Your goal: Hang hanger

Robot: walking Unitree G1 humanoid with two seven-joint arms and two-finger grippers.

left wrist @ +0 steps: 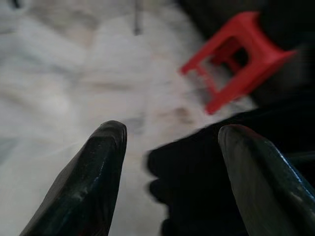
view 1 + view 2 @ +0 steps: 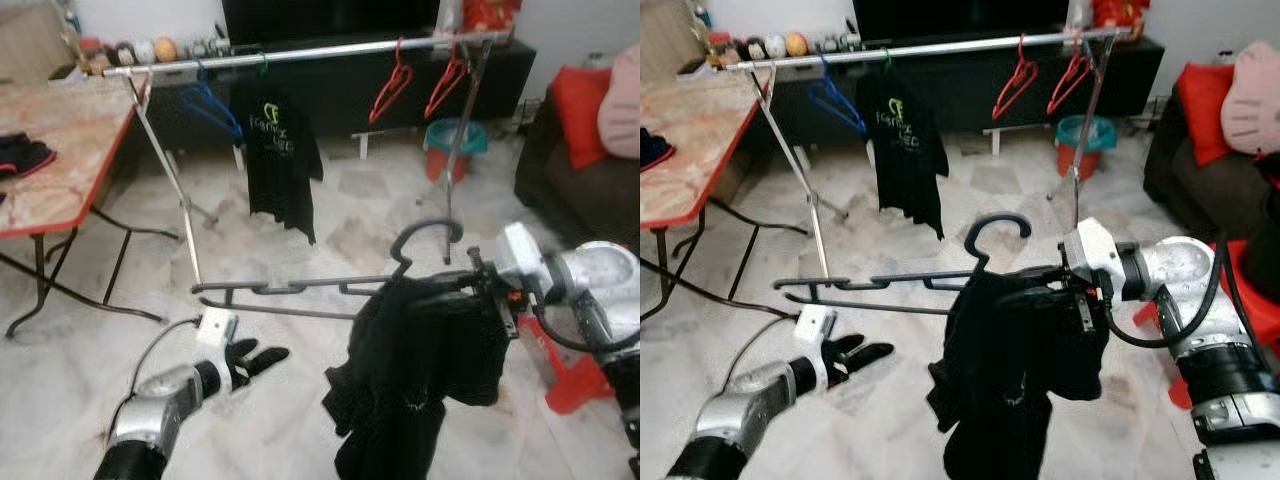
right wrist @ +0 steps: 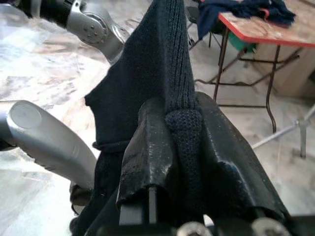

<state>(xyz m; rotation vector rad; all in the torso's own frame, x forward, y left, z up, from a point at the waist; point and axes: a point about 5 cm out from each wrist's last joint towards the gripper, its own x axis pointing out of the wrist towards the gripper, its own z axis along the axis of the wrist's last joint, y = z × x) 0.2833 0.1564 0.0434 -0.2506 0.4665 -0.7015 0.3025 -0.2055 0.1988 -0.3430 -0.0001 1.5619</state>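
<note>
Nearest, at the lower left, the left gripper [image 2: 262, 358] is held high over the marble floor [image 2: 90, 370], and its 2 black fingers [image 1: 88, 182] are spread wide with nothing between them. Just to its right, a black garment [image 2: 415, 380] is seen hanging down in loose folds from a dark hanger [image 2: 425, 240], whose hook is standing up above the cloth. The right gripper [image 2: 1040, 290] is pressed closed on the knitted top edge of this garment; in the right wrist view the cloth [image 3: 170, 73] is seen squeezed between the 2 fingers [image 3: 147, 147]. The hanger with the garment is held in the air at the right, near the robot and well apart from the rail.

A red plastic stool [image 2: 572, 375] is placed on the floor behind the right arm. At the left, a folding table [image 2: 60, 150] with a red edge is seen, and dark cloth [image 2: 22, 155] is lying on it.

Farther away, a clothes rack [image 2: 300, 52] of silver metal is standing across the room. On its rail 1 blue hanger [image 2: 212, 108] and a black T-shirt [image 2: 278, 150] are hung toward the left, and 2 red hangers [image 2: 392, 85] toward the right. A dark sofa with a red cushion [image 2: 580, 105] is seen at the far right.
</note>
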